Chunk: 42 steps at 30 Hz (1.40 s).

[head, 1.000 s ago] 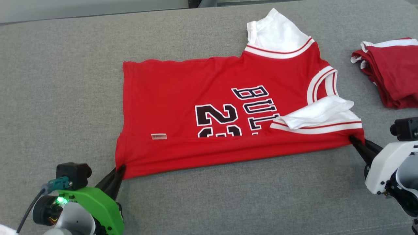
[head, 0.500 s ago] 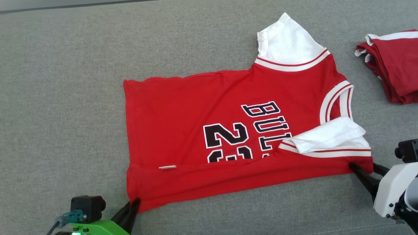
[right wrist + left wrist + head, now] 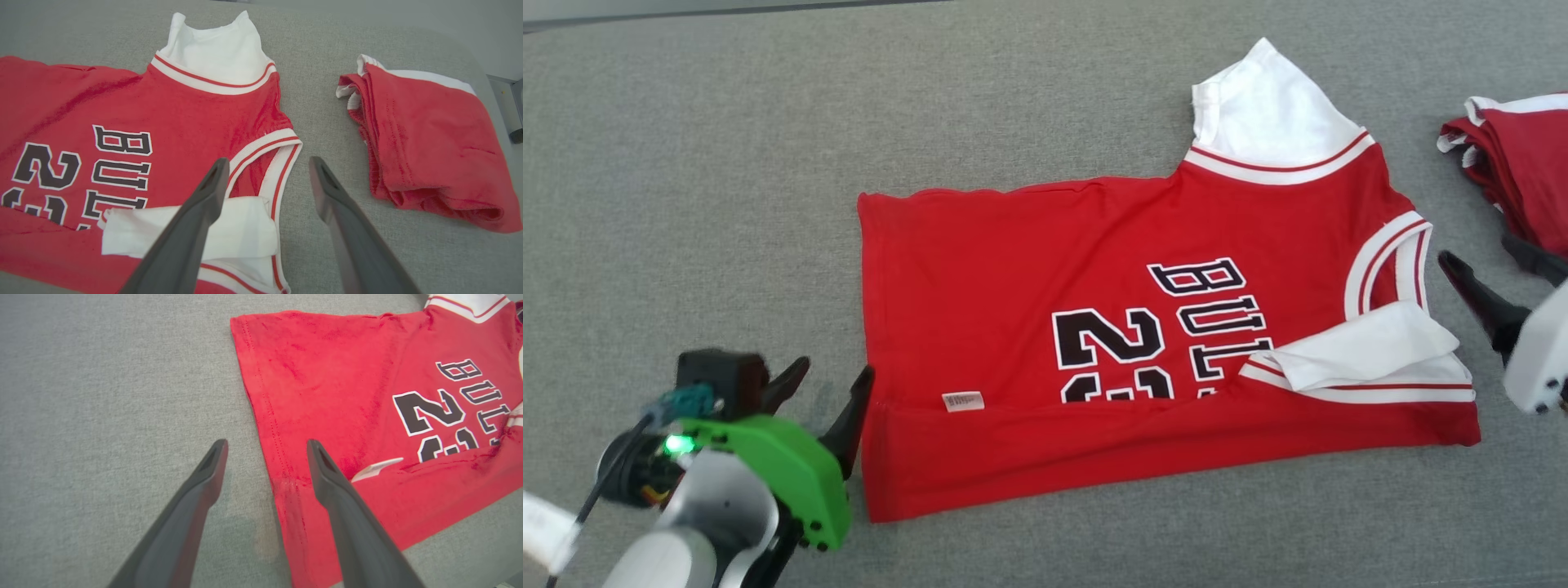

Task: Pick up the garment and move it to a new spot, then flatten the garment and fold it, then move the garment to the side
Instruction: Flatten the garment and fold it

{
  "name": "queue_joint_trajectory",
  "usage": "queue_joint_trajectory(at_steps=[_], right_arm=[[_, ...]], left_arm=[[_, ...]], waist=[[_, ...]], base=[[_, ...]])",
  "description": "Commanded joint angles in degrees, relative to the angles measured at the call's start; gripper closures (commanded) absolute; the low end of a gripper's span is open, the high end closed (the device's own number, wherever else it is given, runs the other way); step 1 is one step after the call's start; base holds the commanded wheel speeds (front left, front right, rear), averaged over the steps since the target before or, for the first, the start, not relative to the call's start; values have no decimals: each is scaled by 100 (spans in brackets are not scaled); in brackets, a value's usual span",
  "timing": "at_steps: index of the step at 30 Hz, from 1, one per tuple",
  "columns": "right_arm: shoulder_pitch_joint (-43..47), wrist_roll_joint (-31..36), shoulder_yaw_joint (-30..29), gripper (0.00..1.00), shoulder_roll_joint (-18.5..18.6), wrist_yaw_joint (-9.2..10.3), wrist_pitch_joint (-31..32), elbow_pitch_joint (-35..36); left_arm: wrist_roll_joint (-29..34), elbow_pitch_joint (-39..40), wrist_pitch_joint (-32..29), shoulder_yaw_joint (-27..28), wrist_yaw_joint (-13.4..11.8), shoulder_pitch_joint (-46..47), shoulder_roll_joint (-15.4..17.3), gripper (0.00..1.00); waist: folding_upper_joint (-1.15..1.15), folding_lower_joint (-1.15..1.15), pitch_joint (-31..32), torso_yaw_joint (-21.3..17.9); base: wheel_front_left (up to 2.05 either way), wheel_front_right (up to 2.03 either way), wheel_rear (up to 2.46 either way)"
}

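The grey fabric surface carries everything. The red jersey lies spread across its middle, hem toward the robot's left and collar toward its right. Its near long edge is folded up over the front, hiding the lower part of the black number and letters. The far white sleeve lies out flat; the near one is folded onto the red.

A pile of folded red clothes with white trim sits at the right edge, apart from the jersey.

The left pincer stands wide and holds nothing. It is at the hem's near corner, with one finger over the red cloth and the other over bare surface.

The right pincer is also wide and empty, between the collar and the pile.

A small white label lies at the fold line, near the hem.
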State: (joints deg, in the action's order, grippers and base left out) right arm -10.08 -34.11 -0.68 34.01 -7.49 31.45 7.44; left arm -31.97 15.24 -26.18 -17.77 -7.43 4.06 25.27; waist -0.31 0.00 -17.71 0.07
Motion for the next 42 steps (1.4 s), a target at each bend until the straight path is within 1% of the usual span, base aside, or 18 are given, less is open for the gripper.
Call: queue_joint_trajectory(at_steps=[1,2,4,7,9,10,13,15,17,19,23,26,31,36,41,42], right_arm=[[-258,89,93,0,-77,1,54,-116],[-565,150,178,0,-144,1,106,-269],[-1183,372,286,0,-318,2,136,-690],[-2038,833,350,0,-608,1,-1,-1510],[-2482,1103,311,0,-802,1,-123,-2091],[-2717,1244,266,0,-893,1,-185,-2374],[-3291,1618,175,0,-1092,1,-376,-3161],[-3548,1844,122,0,-1144,1,-498,-3647],[-3799,2041,35,0,-1204,1,-646,-4041],[-3973,2218,-56,0,-1313,1,-801,-4414],[-4215,2508,-187,0,-1379,4,-1078,-4999],[-4390,2668,-157,0,-1450,3,-1254,-5292],[-4593,2799,-59,0,-1414,4,-1484,-5646],[-4837,2869,34,0,-1386,4,-1657,-5927],[-5073,2987,127,0,-1373,4,-1802,-6154],[-5073,2987,127,0,-1373,4,-1802,-6154]], left_arm=[[36,-184,-116,-80,64,244,-18,0],[47,-390,-256,-178,133,582,-61,0],[-36,-907,-492,-361,254,1209,-311,0],[16,-1875,-645,-543,291,2142,-712,0],[-37,-2559,-618,-639,300,2619,-1111,0],[-42,-2909,-611,-679,311,2849,-1254,0],[42,-3769,-527,-813,371,3413,-1586,0],[-4,-4237,-409,-836,390,3682,-1819,0],[-27,-4673,-310,-876,404,3904,-1960,0],[-59,-5061,-229,-934,436,4067,-2048,0],[-135,-5666,-77,-1061,500,4338,-2175,0],[-194,-5982,101,-1111,530,4523,-2194,0],[-292,-6415,316,-1161,611,4749,-2214,0],[-546,-6524,430,-1354,800,5024,-2235,0],[-942,-6267,494,-1760,868,5255,-2271,0],[-942,-6267,494,-1760,868,5255,-2271,0]], waist=[[31,0,-85,125],[31,0,-116,180],[31,0,-194,306],[31,0,-316,549],[31,0,-335,727],[31,0,-358,799],[31,0,-446,973],[31,0,-474,1087],[31,0,-512,1171],[31,0,-533,1209],[31,0,-621,1249],[31,0,-709,1234],[31,0,-813,1193],[31,0,-892,1158],[31,0,-987,1149],[31,0,-987,1149]], base=[[0,0,0],[0,0,0],[0,0,0],[0,0,0],[0,0,0],[0,0,0],[0,0,0],[0,0,0],[0,0,0],[0,0,0],[0,0,0],[0,0,0],[0,0,0],[0,0,0],[0,0,0],[0,0,0]])
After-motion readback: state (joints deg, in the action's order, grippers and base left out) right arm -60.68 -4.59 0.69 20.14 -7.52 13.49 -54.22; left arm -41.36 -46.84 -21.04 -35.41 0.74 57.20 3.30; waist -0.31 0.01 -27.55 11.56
